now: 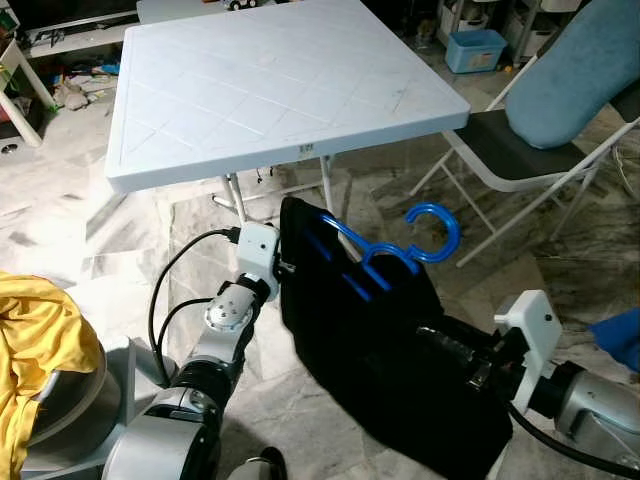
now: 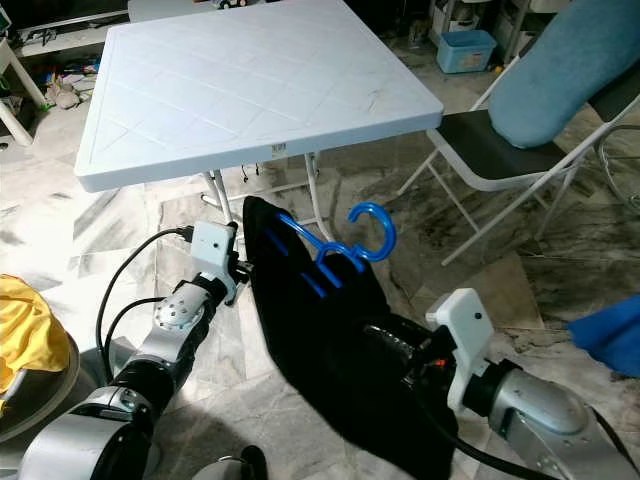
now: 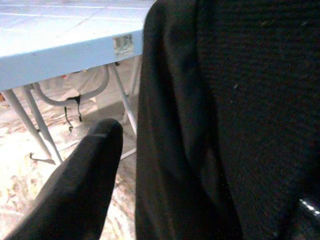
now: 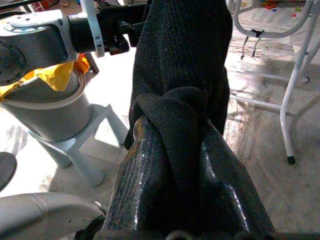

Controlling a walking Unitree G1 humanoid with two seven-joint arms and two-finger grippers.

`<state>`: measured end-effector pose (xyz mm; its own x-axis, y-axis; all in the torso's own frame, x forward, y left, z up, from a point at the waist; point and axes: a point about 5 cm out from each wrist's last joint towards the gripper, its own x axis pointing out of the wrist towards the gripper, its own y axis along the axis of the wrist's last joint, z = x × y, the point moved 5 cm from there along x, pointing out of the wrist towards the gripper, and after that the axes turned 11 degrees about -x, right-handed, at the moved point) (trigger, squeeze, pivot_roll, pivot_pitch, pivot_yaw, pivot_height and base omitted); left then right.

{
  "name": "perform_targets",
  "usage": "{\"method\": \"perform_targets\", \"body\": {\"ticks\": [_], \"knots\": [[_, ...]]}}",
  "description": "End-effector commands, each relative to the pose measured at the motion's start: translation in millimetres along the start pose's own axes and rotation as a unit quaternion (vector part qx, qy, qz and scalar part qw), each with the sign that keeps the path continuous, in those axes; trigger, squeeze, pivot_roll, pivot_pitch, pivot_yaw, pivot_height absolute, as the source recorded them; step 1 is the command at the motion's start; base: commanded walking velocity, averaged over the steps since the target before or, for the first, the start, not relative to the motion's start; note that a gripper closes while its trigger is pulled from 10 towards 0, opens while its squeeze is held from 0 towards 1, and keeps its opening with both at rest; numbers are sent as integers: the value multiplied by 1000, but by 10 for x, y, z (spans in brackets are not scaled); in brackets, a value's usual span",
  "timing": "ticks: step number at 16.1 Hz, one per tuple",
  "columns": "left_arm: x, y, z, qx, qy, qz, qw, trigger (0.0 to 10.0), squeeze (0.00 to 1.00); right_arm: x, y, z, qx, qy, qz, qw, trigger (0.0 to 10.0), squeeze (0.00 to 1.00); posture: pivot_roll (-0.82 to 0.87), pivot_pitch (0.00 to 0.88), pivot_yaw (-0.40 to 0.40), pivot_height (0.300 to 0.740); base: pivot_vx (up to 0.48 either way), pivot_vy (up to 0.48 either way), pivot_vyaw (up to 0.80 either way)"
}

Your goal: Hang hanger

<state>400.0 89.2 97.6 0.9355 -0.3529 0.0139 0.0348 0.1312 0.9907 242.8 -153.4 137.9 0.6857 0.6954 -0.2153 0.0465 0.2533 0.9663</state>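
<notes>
hanger [image 1: 400, 245] inside black garment [image 1: 390, 360], pinched by right claw [image 4: 185, 150], left claw [image 3: 150, 150] at its edge.

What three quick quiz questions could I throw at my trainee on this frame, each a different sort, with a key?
1. True or false: the curved hook of the blue plastic hanger is already hooked over something.
2. Multiple choice: the right gripper is shut on (A) the hanger's hook, (B) a fold of the black knitted garment, (C) a leg of the white plastic folding table.
3. Fill in: the left gripper sits at the garment's edge, near the ____ garment in the grey basket.

Key: 1 false, it points up free in the air; 2 B; 3 yellow.
</notes>
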Motion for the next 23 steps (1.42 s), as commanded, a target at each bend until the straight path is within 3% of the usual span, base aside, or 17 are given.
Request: {"method": "perform_targets", "body": {"ticks": [1, 7, 10, 14, 17, 20, 23], "knots": [[-10, -11, -41, -4, 5, -1, 1000, 0, 0, -33, 133, -41, -11, 11, 22, 1000, 10000, 0, -221, 152, 58, 740, 0, 0, 0], [-16, 12, -100, -4, 7, 1, 1000, 0, 0, -108, 55, -4, -22, 9, -4, 1000, 10000, 0, -230, 148, 60, 740, 0, 0, 0], [44, 261, -202, 0, 13, 34, 999, 0, 0, -95, -226, 65, -59, -20, -58, 996, 10000, 0, -234, 149, 57, 740, 0, 0, 0], [121, 567, -414, -8, 42, 60, 997, 0, 0, -257, -433, 65, -92, -4, -117, 989, 10000, 0, -243, 143, 57, 740, 0, 0, 0], [121, 520, -563, -36, 68, 29, 997, 0, 0, -396, -203, 34, -86, 28, -82, 992, 10000, 0, -253, 143, 62, 740, 0, 0, 0], [85, 272, -526, -68, 62, -20, 996, 0, 0, -514, 150, 131, -65, 22, -10, 998, 10000, 0, -265, 146, 66, 740, 0, 0, 0], [37, 18, -402, -96, 49, -57, 992, 0, 0, -560, 481, 329, -59, -15, 61, 996, 10000, 0, -269, 145, 64, 740, 0, 0, 0]]}}
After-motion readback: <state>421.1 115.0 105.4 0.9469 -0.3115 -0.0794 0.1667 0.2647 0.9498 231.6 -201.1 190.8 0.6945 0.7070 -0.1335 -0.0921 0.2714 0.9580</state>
